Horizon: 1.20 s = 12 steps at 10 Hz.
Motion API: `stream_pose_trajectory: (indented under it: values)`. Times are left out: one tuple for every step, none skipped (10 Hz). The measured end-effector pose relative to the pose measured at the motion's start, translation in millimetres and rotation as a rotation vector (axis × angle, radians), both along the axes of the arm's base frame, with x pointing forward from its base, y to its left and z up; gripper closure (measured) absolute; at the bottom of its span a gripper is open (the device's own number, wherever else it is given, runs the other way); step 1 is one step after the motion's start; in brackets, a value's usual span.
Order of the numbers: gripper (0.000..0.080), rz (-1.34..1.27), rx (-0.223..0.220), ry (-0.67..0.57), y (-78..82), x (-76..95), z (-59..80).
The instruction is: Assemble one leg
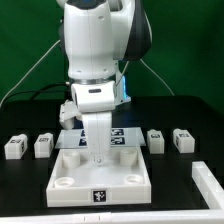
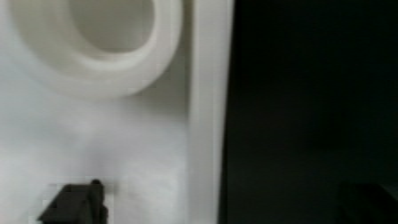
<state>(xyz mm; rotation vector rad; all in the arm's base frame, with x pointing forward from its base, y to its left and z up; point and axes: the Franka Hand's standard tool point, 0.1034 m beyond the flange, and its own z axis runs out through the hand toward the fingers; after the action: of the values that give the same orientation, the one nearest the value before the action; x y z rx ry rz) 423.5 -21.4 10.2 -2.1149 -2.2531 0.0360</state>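
Observation:
Two legs, small white blocks with tags, stand at the exterior view's left [image 1: 12,147] [image 1: 43,145], and two more at its right [image 1: 157,140] [image 1: 182,139]. My gripper [image 1: 97,157] is down at the large white panel [image 1: 125,180], near its far left socket, away from all the legs. In the wrist view the gripper [image 2: 224,205] is open and empty. One dark fingertip [image 2: 75,203] is over the panel [image 2: 107,140] and the other is over the black table, past the panel's edge. A round socket [image 2: 111,40] lies ahead of it.
The marker board [image 1: 122,135] lies behind the panel. A white part [image 1: 209,186] sits at the exterior view's front right. The table is black, with a green backdrop behind it.

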Motion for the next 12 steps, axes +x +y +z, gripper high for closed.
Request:
stream_pose_trajectory:
  values:
    - [0.0149, -0.027, -0.002, -0.002, 1.2, 1.8, 0.8]
    - [0.0149, -0.029, -0.002, -0.001, 0.8, 1.5, 0.5]
    - [0.0277, -0.03, -0.002, -0.001, 0.4, 1.4, 0.5]
    - [0.0277, -0.03, -0.002, -0.001, 0.3, 1.4, 0.5]
    - [0.0421, -0.031, -0.002, -0.001, 0.1, 1.4, 0.5]
    - [0.0555, -0.031, -0.002, -0.001, 0.0, 1.4, 0.4]
    - [0.0555, -0.031, -0.002, -0.001, -0.2, 1.4, 0.4]
    - [0.0727, -0.033, -0.002, -0.004, -0.4, 2.2, 0.8]
    - [0.074, -0.033, -0.002, -0.009, -0.6, 3.2, 1.3]
    - [0.074, -0.033, -0.002, -0.009, -0.7, 3.4, 1.4]
    - [0.074, -0.033, -0.002, -0.01, -0.7, 3.5, 1.4]
    - [0.074, -0.033, -0.002, -0.01, -0.7, 3.5, 1.4]
